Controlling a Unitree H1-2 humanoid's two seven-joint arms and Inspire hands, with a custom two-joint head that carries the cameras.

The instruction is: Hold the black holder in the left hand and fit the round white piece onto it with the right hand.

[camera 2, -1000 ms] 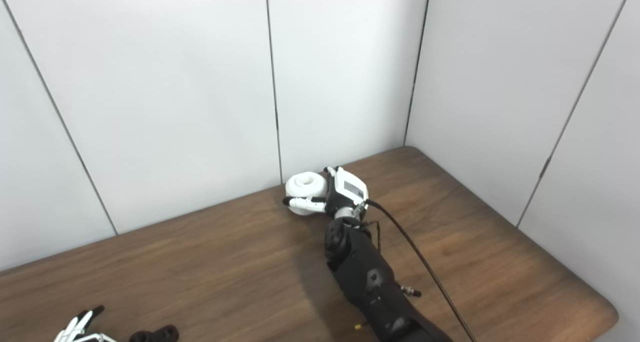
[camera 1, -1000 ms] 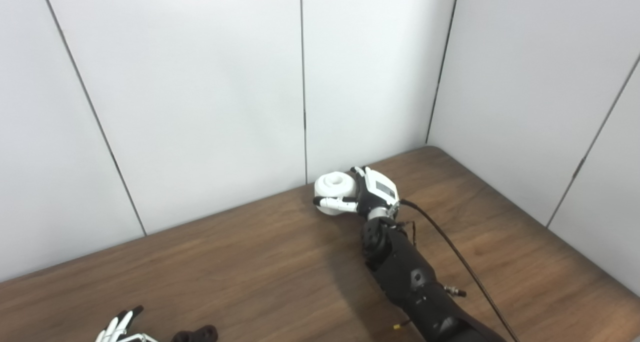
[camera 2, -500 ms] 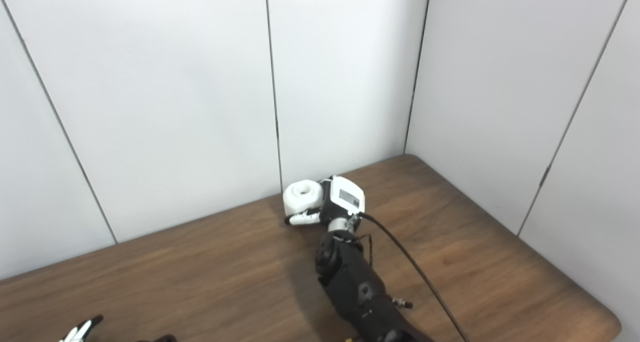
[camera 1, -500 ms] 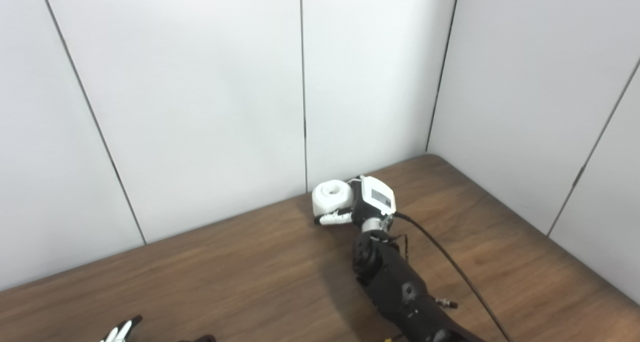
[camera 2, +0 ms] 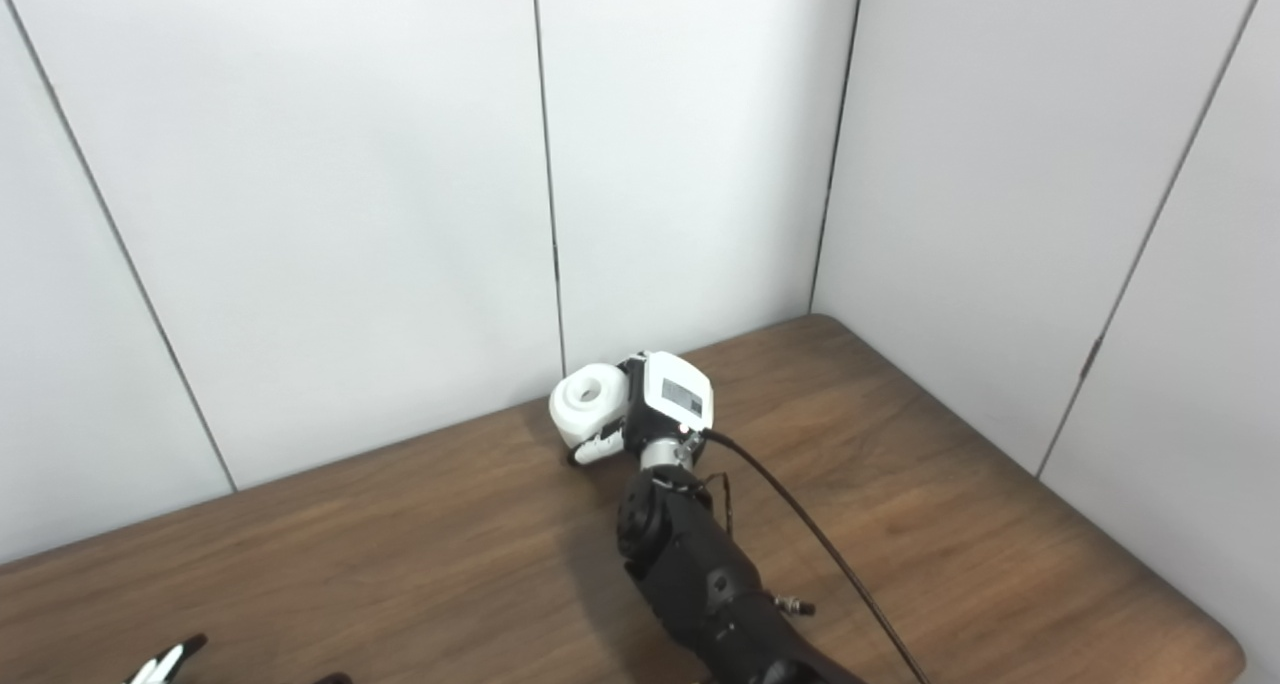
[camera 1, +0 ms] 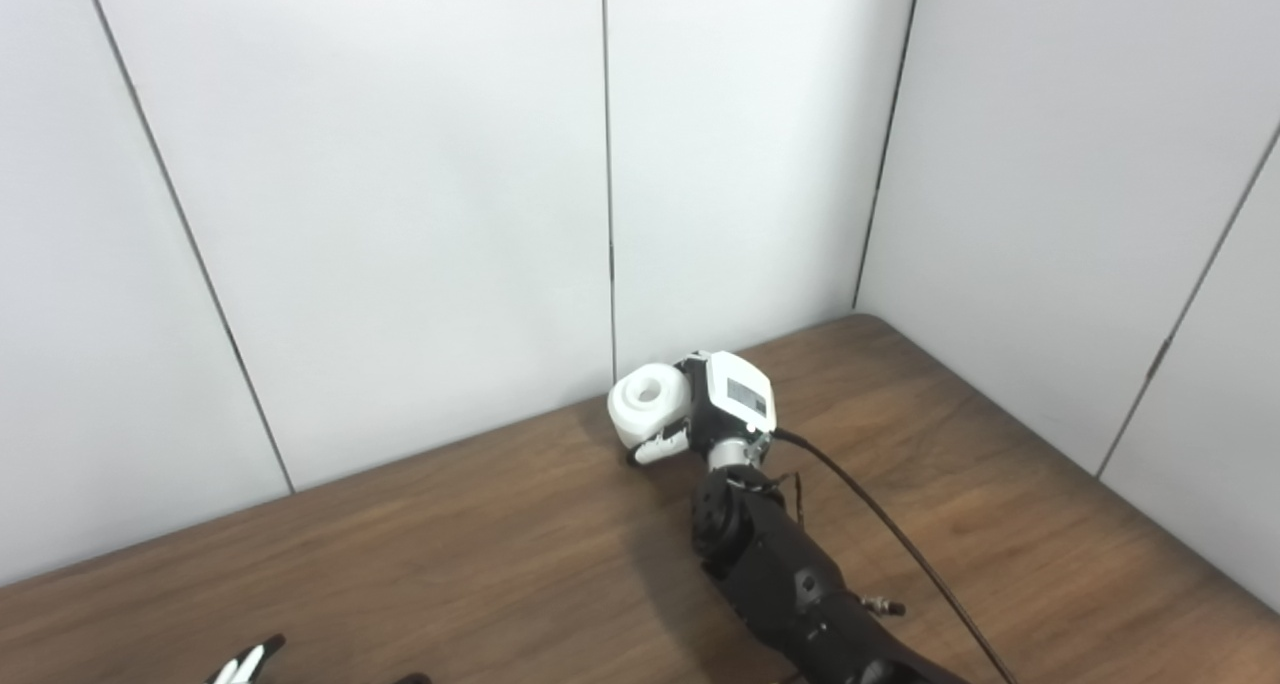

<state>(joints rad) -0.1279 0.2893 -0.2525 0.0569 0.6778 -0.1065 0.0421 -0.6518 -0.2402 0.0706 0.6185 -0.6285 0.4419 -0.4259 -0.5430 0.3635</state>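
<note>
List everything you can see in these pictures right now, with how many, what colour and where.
Round white piece: one, white, far side of the table by the wall, held in the right hand.
Black holder: one, black, only a sliver at the bottom edge, left of centre.
Table: one, brown wood, set into the corner.
Wall panels: several, white, behind and to the right of the table.
Cable: one, black, running from the right wrist along the arm.
Right hand: one, white and black, shut on the piece.
Left hand: one, only white, black-tipped fingertips at the bottom left edge.

A bare test booth: plain white wall panels (camera 1: 400,214) enclose a wooden table (camera 1: 500,564) on two sides.
</note>
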